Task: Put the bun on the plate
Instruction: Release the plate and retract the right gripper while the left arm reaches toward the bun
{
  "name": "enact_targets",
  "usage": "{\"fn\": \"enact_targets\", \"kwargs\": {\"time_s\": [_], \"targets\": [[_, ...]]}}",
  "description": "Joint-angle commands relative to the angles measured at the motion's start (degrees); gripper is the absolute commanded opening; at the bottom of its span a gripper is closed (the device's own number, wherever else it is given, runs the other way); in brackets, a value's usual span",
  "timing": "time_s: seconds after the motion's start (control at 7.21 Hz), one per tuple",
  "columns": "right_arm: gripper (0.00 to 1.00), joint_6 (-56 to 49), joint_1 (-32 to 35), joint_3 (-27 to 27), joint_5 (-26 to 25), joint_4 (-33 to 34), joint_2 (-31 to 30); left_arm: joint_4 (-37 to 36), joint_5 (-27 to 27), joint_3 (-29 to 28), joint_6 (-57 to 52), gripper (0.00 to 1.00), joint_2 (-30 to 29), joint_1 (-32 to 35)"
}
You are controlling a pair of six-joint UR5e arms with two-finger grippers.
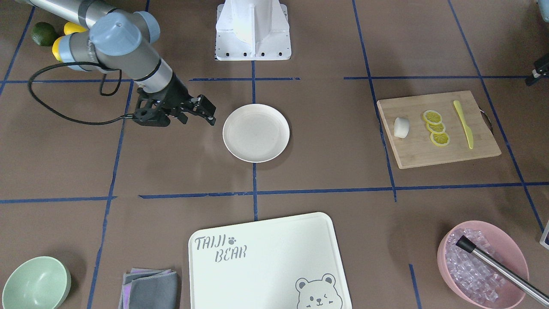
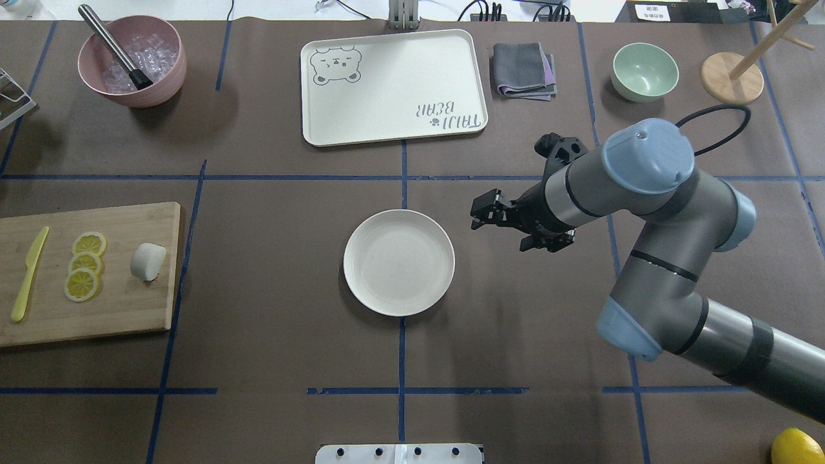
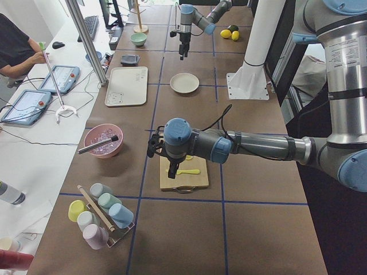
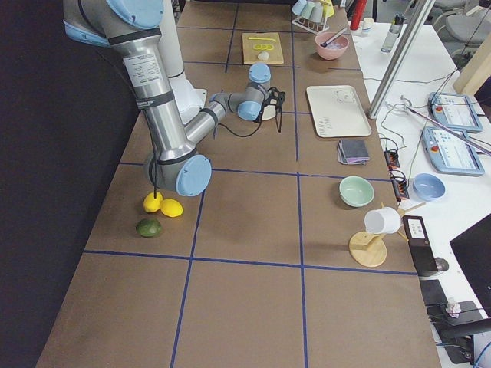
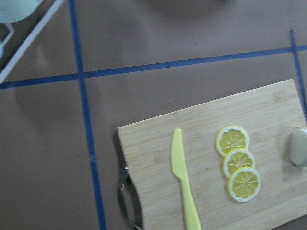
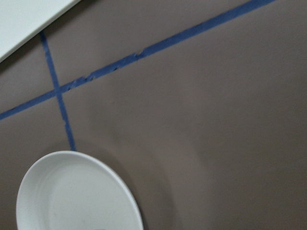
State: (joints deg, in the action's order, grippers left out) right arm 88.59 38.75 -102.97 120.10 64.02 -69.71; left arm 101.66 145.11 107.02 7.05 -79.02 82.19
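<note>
The bun (image 1: 401,127) lies on the cutting board (image 1: 446,146) at the worktop's left end, well apart from the central plate (image 1: 256,133). The right gripper (image 1: 199,115) is seen with jaws open and empty; so is the left gripper (image 3: 153,146). If pinched off-centre, the smooth bun could be squirted out, or the 3 lemon slices (image 1: 436,128) knocked.

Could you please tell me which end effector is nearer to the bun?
Left. The left end effector hovers by the cutting board that holds the bun; the right end effector is beside the plate, far across the table from the bun.
</note>
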Motion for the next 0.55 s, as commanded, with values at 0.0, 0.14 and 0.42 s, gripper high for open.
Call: {"fn": "enact_targets", "kwargs": {"time_s": [0.0, 0.14, 0.42], "targets": [[1.0, -11.6, 7.44, -5.36, 5.47, 0.49, -11.16, 3.17, -0.35, 3.45, 13.71, 1.0, -2.36, -10.58], [1.0, -19.34, 10.79, -6.88, 7.41, 0.49, -16.63, 8.77, -2.01, 3.37, 17.87, 1.0, -2.45, -15.08], [1.0, -35.6, 19.74, -6.72, 13.2, 0.49, -24.55, 17.4, -12.34, 2.85, 29.63, 1.0, -5.69, -26.93]]}}
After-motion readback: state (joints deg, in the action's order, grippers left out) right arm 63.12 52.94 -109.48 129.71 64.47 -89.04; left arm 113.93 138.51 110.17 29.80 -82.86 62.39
